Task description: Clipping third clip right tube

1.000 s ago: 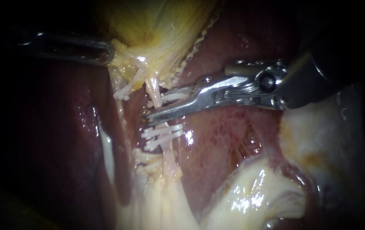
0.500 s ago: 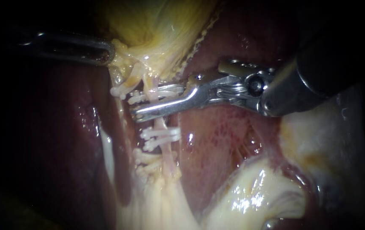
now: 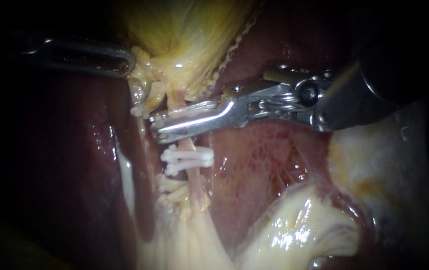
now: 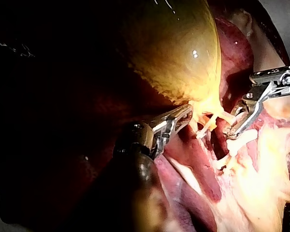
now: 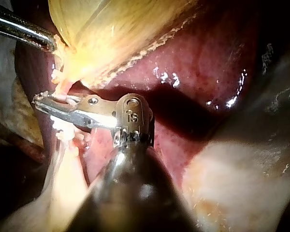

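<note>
So, far left first: my left instrument (image 3: 123, 61) comes in along the upper part of the endoscope view, and its jaws are clamped on the yellowish lower edge of the gallbladder (image 3: 184, 30). The left wrist view shows the same thing, jaws together with that stringy yellow tissue pinched at the tip. Below it is just dark red liver (image 3: 74, 150).

Moving toward the middle, there's a left tube (image 3: 147, 97) hanging from the gallbladder with white clip ends (image 3: 140, 111) poking out beside it. Just right of that is the right tube (image 3: 189, 145), thin and pinkish, running down from the gallbladder's neck toward the pale strands lower down.

My right instrument (image 3: 157, 122) reaches in from the right and lies straight across the right tube. The tube passes between the jaws, one jaw on either side of it. The jaws are squeezed nearly together on it, with a bit of white showing between them near the tips. The tips stick out just past the tube, close to the left tube's clip ends.

Just below the jaws, a pair of white clips (image 3: 187, 157) sits across the same right tube, near the jaws but not touching them.

Further right it's more liver, then shiny pale fatty tissue (image 3: 294, 235) in the lower right.
</note>
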`<state>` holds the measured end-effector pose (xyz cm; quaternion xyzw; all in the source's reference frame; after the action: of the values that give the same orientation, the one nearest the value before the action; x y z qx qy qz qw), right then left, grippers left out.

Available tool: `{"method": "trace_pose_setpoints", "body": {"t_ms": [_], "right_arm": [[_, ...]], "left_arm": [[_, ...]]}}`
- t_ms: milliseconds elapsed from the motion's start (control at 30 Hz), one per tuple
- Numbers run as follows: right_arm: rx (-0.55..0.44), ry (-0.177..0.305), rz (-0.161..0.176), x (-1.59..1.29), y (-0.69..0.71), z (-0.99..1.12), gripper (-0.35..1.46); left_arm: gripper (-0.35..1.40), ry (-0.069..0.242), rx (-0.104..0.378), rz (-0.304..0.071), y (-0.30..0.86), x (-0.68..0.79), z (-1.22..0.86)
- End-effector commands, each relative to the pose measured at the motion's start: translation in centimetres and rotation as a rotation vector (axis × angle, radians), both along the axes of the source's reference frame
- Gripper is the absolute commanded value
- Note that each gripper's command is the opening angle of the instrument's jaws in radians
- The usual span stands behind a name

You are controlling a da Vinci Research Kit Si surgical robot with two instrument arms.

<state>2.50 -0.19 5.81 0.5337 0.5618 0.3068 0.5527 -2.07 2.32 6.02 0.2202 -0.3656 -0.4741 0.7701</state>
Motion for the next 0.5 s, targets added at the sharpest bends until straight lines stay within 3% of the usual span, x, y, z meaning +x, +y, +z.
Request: {"method": "trace_pose_setpoints", "body": {"t_ms": [33, 500], "right_arm": [[0.001, -0.001, 0.006, 0.02, 0.01, 0.01, -0.35], [-0.006, -0.008, 0.005, -0.08, 0.03, 0.19, -0.35]], "left_arm": [[-0.35, 0.0, 0.0, 0.0, 0.0, 0.0, 0.0], [-0.35, 0.0, 0.0, 0.0, 0.0, 0.0, 0.0]]}}
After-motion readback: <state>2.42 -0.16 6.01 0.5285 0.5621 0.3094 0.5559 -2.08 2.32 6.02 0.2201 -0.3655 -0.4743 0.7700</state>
